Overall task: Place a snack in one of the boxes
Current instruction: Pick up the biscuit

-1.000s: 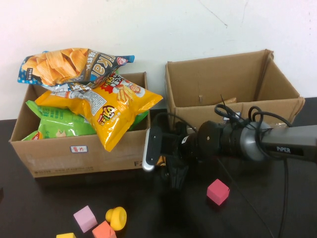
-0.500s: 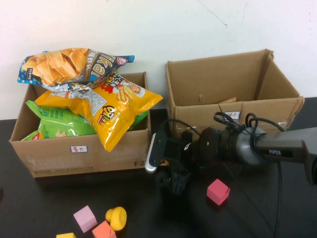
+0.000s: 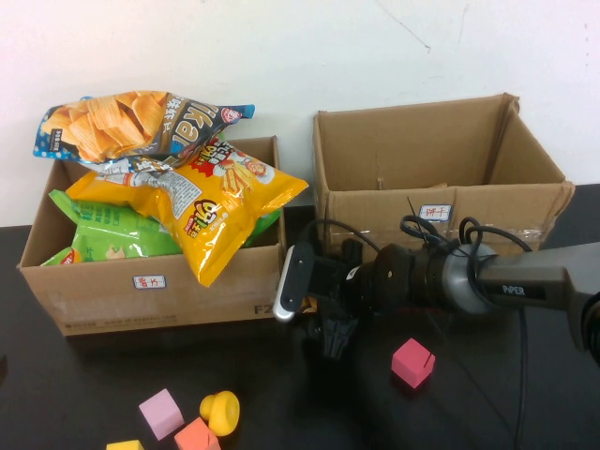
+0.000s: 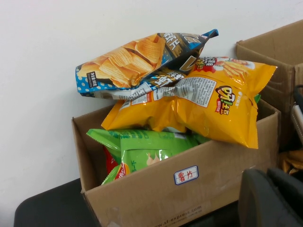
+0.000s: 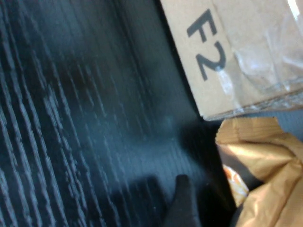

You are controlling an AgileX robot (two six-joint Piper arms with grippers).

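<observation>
The left cardboard box [image 3: 112,295] is heaped with chip bags: a blue-and-orange one [image 3: 141,122], a yellow one [image 3: 211,206] and a green one [image 3: 112,234]. The right cardboard box [image 3: 441,211] stands open. A tan-gold snack bag [image 5: 258,175] lies on the table by the left box's corner, between the boxes; it also shows in the left wrist view [image 4: 291,161]. My right gripper [image 3: 330,339] is low at that gap, right beside the bag. My left gripper [image 4: 272,189] is shut and empty, out of the high view, facing the left box [image 4: 180,189].
The table [image 3: 487,412] is black. On its front lie a pink-red cube [image 3: 412,363], a pink cube [image 3: 160,412], a yellow knob-shaped block [image 3: 219,411] and an orange block [image 3: 195,436]. The right arm [image 3: 450,277] lies across the front of the right box. A white wall stands behind.
My right arm has sunk lower and drawn slightly right, bringing the gripper down to the table at the gap between the boxes. The bags and blocks have not moved.
</observation>
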